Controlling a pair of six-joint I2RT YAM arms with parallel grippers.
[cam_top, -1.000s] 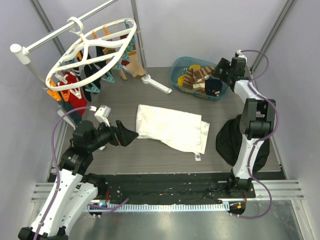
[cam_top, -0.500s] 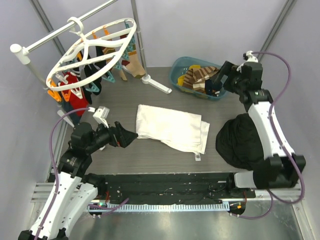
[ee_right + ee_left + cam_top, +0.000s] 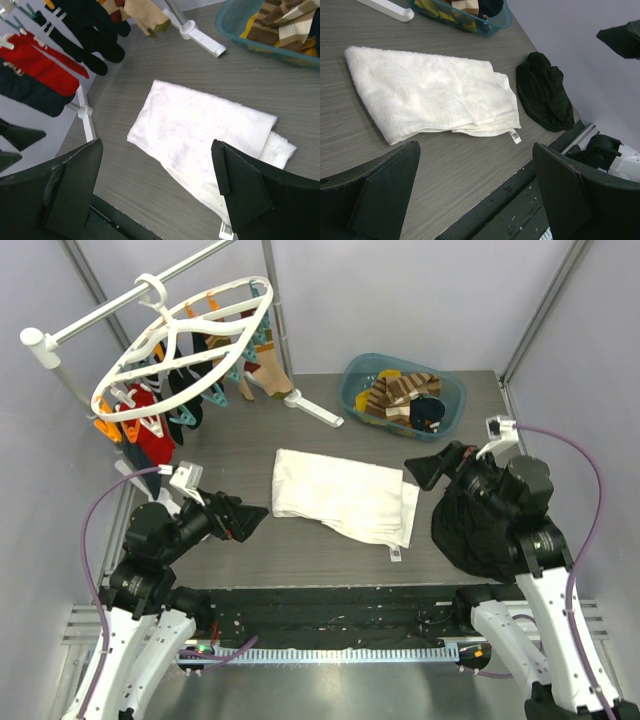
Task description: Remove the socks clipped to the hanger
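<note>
The white oval hanger [image 3: 165, 340] hangs from a white pole at the back left, with orange and teal clips. Several socks [image 3: 150, 435] still hang from it, red, black and tan; the right wrist view shows them too [image 3: 42, 70]. More socks, striped and yellow, lie in the teal basket [image 3: 455, 400]. My left gripper [image 3: 250, 518] is open and empty, raised over the table left of the white cloth. My right gripper [image 3: 425, 468] is open and empty, raised by the cloth's right end.
A large white cloth [image 3: 345, 495] lies mid-table; it also shows in both wrist views [image 3: 430, 95] [image 3: 200, 130]. A black garment heap [image 3: 480, 530] lies at the right. The pole stand's white foot [image 3: 315, 410] lies behind the cloth.
My right arm has swung back from over the basket toward the near right, now above the black heap. My left gripper has barely moved.
</note>
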